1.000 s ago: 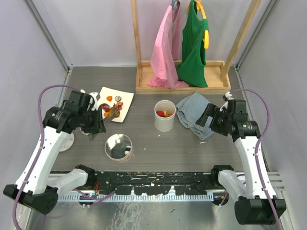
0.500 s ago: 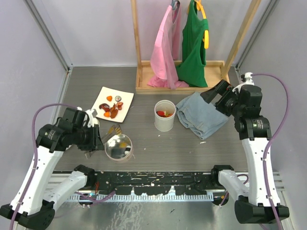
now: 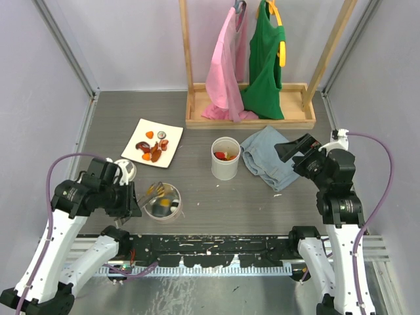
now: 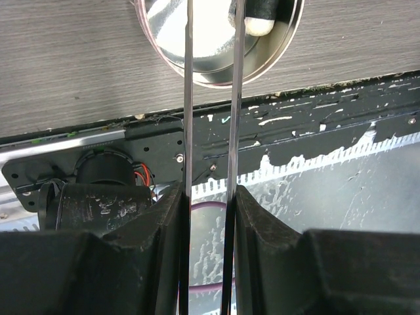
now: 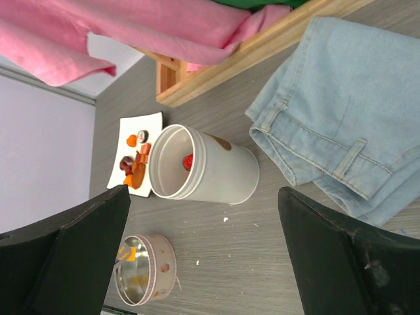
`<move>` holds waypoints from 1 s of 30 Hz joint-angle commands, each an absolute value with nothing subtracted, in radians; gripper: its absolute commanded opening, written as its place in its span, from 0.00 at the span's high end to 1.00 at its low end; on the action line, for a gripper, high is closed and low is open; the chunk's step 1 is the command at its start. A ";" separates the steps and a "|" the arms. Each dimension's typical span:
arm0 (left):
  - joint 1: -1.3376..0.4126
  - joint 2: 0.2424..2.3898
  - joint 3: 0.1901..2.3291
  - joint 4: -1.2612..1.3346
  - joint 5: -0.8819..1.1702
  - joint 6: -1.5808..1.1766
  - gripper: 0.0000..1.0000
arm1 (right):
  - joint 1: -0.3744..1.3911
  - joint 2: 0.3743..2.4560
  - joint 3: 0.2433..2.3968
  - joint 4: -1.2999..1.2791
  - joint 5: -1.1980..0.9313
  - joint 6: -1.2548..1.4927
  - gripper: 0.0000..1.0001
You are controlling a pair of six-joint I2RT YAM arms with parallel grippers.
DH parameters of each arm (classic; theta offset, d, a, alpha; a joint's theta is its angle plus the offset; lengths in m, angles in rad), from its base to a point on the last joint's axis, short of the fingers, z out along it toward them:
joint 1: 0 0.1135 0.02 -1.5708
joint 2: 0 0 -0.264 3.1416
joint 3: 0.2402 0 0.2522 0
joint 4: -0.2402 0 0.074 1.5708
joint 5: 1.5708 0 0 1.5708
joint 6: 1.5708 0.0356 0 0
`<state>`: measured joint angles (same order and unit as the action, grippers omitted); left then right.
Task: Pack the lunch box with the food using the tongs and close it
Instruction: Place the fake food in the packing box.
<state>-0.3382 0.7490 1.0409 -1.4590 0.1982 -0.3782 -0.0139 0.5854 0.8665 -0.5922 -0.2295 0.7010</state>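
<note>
Left gripper (image 4: 209,197) clamped on the tongs (image 4: 188,98), whose arms reach over the round metal tin (image 3: 149,205); whether the tips carry a piece cannot be told. Right gripper (image 3: 296,147) spread wide and empty above the folded jeans (image 3: 266,157). Packing appears partway: some food (image 3: 226,155) lies in the metal lunch box, several pieces are left on the plate (image 3: 172,134), and the box is not closed. The jeans lie just beside the tall white cup.

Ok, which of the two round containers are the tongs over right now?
The shallow metal tin beside the left gripper; the tongs reach over its rim. The taller white cup stands apart, farther right.
</note>
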 commanded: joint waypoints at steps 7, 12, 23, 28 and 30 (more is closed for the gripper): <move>-0.336 0.742 1.014 -1.371 0.235 -0.414 0.76 | -0.008 0.567 0.814 -0.585 -0.223 0.637 0.00; -0.340 0.766 1.001 -1.351 0.232 -0.420 0.76 | -0.008 0.551 0.813 -0.590 -0.222 0.618 0.00; -0.354 0.787 1.001 -1.311 0.274 -0.422 0.73 | -0.008 0.539 0.789 -0.607 -0.212 0.578 0.00; -0.361 0.803 0.982 -1.296 0.312 -0.421 0.70 | -0.008 0.537 0.788 -0.613 -0.201 0.557 0.00; -0.365 0.804 0.975 -1.282 0.313 -0.427 0.70 | -0.008 0.537 0.787 -0.616 -0.193 0.550 0.00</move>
